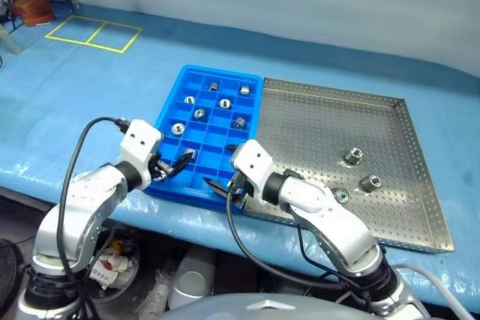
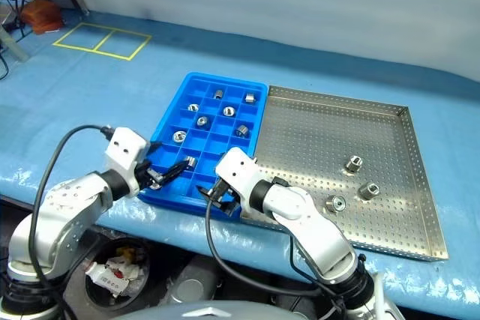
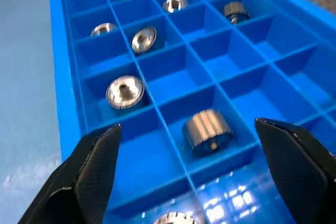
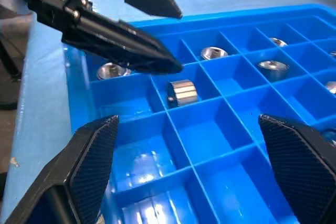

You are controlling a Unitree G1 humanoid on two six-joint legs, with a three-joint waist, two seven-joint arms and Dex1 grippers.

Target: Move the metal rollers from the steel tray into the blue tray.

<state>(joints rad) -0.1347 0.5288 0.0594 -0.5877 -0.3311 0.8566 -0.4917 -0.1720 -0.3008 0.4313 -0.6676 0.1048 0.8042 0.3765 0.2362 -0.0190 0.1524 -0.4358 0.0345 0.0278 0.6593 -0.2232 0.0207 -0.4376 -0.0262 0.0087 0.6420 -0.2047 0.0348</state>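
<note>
The blue tray lies left of the steel tray, edge to edge. Several metal rollers sit in the blue tray's compartments. One roller lies on its side in a near compartment, right in front of my left gripper, which is open and holds nothing. My right gripper hovers open over the blue tray's near right corner, also with nothing in it. Three rollers remain on the steel tray's perforated floor: one, another, and a third near my right forearm.
Blue sheeting covers the table. Yellow tape squares mark its back left, with a brown object beyond them. The table's front edge runs just below both trays. A bin with rubbish stands on the floor underneath.
</note>
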